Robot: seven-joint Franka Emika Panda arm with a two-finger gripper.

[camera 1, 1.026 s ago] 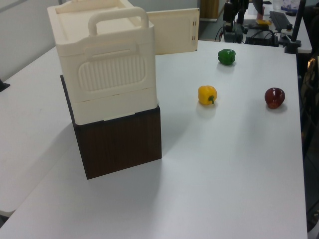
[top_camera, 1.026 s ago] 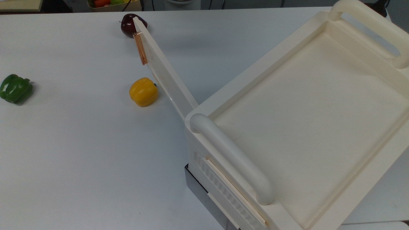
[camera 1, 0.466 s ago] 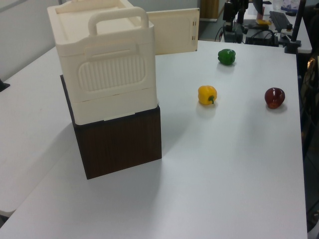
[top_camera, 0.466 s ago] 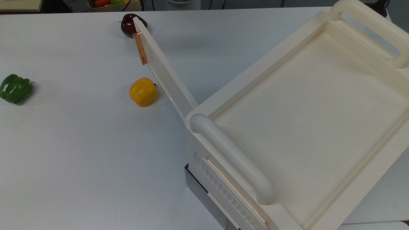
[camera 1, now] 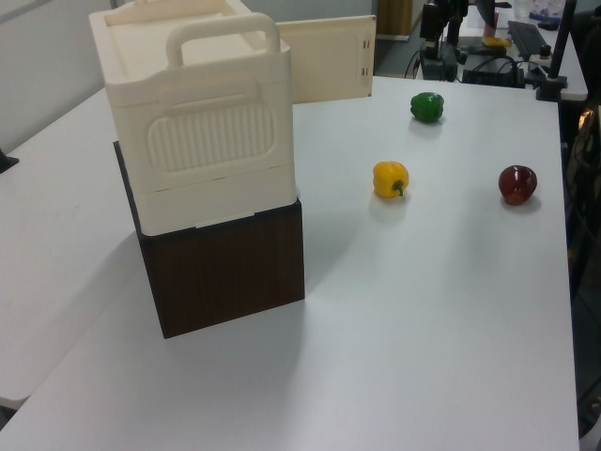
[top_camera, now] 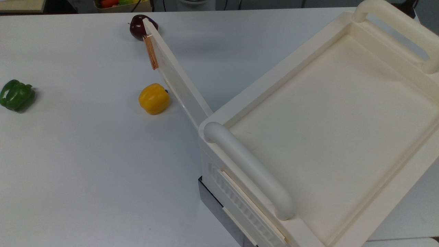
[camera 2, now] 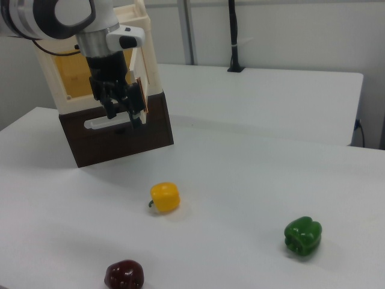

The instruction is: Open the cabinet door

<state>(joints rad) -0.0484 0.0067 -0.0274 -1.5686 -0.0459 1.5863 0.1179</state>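
The flat cream-white cabinet door (top_camera: 178, 77) with its copper-brown strip handle (top_camera: 150, 52) stands swung wide from the cream plastic cabinet (top_camera: 329, 130), out over the white table (top_camera: 85, 154). In the right view, the black two-finger gripper (camera 2: 123, 114) is seen hanging just beside the door's handle edge; its fingers are parted wide around nothing, though contact cannot be made out. The door is being seen edge-on past a yellow bell pepper (top_camera: 154, 98) in the top view, broadside in the left view.

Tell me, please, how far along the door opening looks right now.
Mostly done: the cabinet door stands swung wide from the cabinet, its copper handle out over the table near the yellow pepper. In the right view, the gripper hangs by the door's edge. Left: probably only pulling away.
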